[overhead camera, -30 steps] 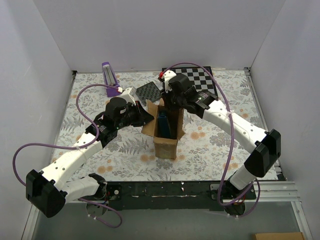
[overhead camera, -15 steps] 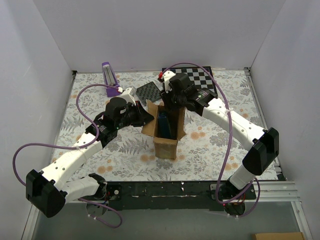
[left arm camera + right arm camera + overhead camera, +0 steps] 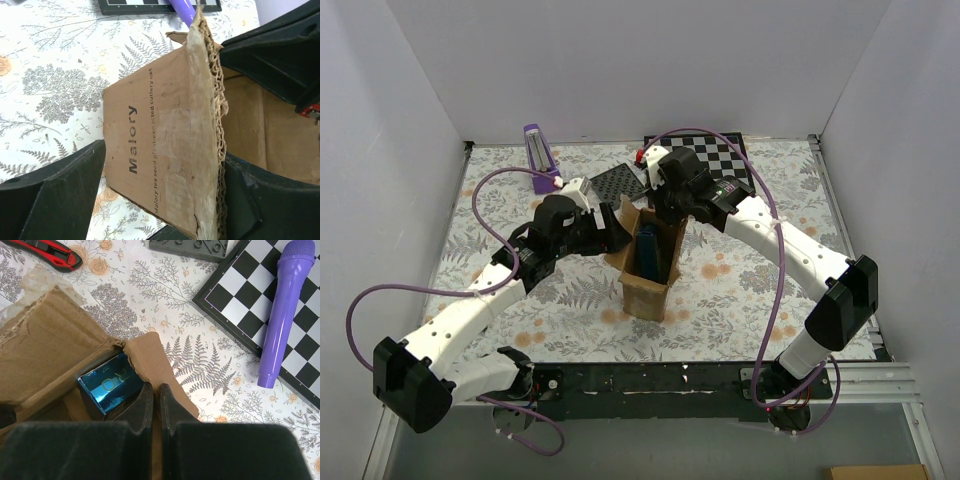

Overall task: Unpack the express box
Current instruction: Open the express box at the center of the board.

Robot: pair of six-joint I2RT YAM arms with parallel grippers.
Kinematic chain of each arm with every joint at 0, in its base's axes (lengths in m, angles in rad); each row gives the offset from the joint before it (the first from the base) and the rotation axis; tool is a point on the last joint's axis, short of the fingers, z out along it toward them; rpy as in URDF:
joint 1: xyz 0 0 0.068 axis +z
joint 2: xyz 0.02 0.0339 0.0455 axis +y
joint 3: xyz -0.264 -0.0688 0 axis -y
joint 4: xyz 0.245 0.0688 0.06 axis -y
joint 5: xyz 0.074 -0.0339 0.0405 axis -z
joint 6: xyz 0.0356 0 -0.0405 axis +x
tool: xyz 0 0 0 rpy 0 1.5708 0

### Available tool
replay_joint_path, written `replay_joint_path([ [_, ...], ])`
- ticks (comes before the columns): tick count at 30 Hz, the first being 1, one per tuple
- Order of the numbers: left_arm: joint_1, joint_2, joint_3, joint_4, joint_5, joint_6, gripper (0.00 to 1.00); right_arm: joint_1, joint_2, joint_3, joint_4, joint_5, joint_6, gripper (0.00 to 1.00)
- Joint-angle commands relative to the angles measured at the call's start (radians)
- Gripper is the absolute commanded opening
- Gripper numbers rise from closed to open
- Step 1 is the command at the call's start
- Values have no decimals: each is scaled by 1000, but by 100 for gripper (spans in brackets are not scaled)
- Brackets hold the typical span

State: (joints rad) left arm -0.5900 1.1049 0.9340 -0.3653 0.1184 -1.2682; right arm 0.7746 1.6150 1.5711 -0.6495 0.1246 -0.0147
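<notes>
The express box [image 3: 648, 270] is brown cardboard with dark printed letters on one flap. The packet [image 3: 111, 384] inside is shiny blue with gold letters. The tablecloth [image 3: 740, 290] is white with grey ferns and orange flowers. On the far side, the chessboard [image 3: 720, 160] is black-and-white and the microphone [image 3: 282, 315] is purple.

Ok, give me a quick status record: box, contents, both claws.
express box: open, standing mid-table
contents: shiny blue carton inside, not yet out
left claw: open, fingers either side of a side flap
right claw: shut, tips at the box rim beside the blue carton
nearby: purple microphone lying on the chessboard
</notes>
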Motion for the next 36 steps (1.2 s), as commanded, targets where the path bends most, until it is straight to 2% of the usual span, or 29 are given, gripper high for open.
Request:
replay_joint_path([
  [1, -5, -51, 72, -107, -68, 53, 80, -1, 13, 10, -79, 46, 19, 3],
  [6, -4, -106, 201, -178, -180, 59, 81, 0, 6, 3, -79, 50, 22, 5],
  [9, -4, -164, 252, -181, -178, 52, 78, -1, 3, 1, -78, 52, 22, 5],
  [16, -4, -299, 201, -74, 10, 30, 71, -1, 2, 3, -76, 49, 24, 5],
  [17, -4, -312, 190, -37, 100, 41, 68, 0, 0, 4, -78, 47, 24, 5],
  [19, -5, -330, 163, 0, 189, 44, 66, 0, -1, 3, -78, 47, 24, 5],
  [23, -4, -289, 140, 9, 279, 49, 49, -1, -1, 4, -78, 43, 25, 5],
  [24, -5, -272, 132, 6, 289, 53, 41, -1, -4, 4, -78, 44, 25, 6],
  [27, -5, -260, 85, 3, 284, 56, 32, -1, -6, 3, -79, 44, 25, 5],
  [34, -5, -270, -15, -3, 276, 66, 17, 0, -12, 1, -78, 47, 25, 6],
  [36, -4, -289, -49, -9, 270, 67, 16, -1, -17, 1, -79, 46, 25, 6],
])
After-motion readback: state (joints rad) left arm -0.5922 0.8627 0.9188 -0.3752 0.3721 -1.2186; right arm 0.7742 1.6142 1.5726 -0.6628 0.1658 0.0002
